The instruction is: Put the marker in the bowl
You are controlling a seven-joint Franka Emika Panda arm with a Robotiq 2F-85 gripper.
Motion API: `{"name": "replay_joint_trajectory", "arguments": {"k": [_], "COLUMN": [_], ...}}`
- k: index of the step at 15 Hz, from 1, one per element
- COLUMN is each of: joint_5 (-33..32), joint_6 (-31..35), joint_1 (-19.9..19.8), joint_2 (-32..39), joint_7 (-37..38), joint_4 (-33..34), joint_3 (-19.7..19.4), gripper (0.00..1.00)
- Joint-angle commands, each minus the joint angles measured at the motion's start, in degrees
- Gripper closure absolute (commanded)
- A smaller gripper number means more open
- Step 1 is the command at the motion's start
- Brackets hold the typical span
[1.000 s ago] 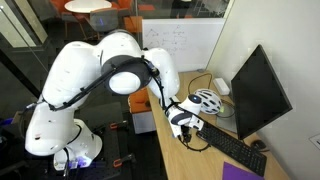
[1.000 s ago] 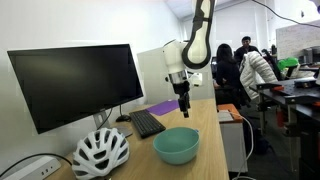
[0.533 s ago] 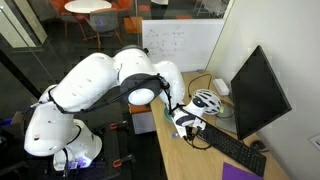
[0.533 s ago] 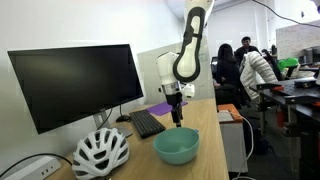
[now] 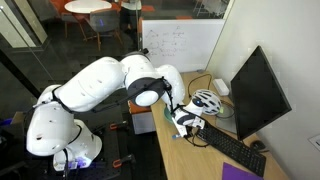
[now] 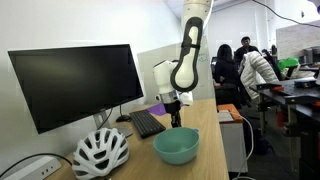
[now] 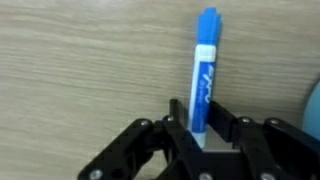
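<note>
In the wrist view the marker (image 7: 205, 70), with a blue cap and a white and blue barrel, lies on the wooden desk (image 7: 80, 60), pointing away from the camera. My gripper (image 7: 208, 108) has its two black fingers (image 7: 177, 112) closing in on either side of the barrel's near end. In an exterior view the gripper (image 6: 176, 122) reaches down to the desk just behind the teal bowl (image 6: 176, 146). A sliver of the bowl (image 7: 314, 105) shows at the right edge of the wrist view. The marker itself is visible in only one exterior view.
A white vented helmet (image 6: 100, 153) lies to one side of the bowl near the desk's end. A black monitor (image 6: 75, 85) and a keyboard (image 6: 147, 122) stand along the wall side. The desk's open edge (image 6: 222, 140) runs past the bowl.
The arm has come down from above the desk to the desktop beside the bowl. The jaws have gone from wide open to closing in on the marker.
</note>
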Motion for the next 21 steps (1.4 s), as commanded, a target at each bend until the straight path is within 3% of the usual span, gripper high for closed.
{"name": "replay_joint_trajectory", "arguments": {"k": [1, 2, 3, 5, 9, 13, 17, 21], "joint_5": [0.0, 0.0, -0.2, -0.5, -0.8, 0.0, -1.0, -3.2], "joint_6": [-2.0, -1.2, -1.0, 0.6, 4.4, 5.2, 4.9, 4.2], "joint_1": [0.9, 0.7, 0.8, 0.0, -5.7, -11.9, -11.5, -7.6], "joint_2": [0.6, -0.1, -0.7, -2.2, -6.4, -10.7, -13.6, -14.9], "joint_7": [-0.8, -1.2, -1.3, -2.6, -14.0, -25.0, -29.6, -30.8], "joint_4": [1.5, 0.9, 0.5, -0.9, -3.9, -7.0, -9.0, -9.4], "joint_3": [-0.7, -0.5, -0.7, -0.3, 4.0, 10.8, 14.8, 16.7], "gripper": [0.93, 1.0, 0.95, 0.95, 0.95, 0.95, 0.95, 0.95]}}
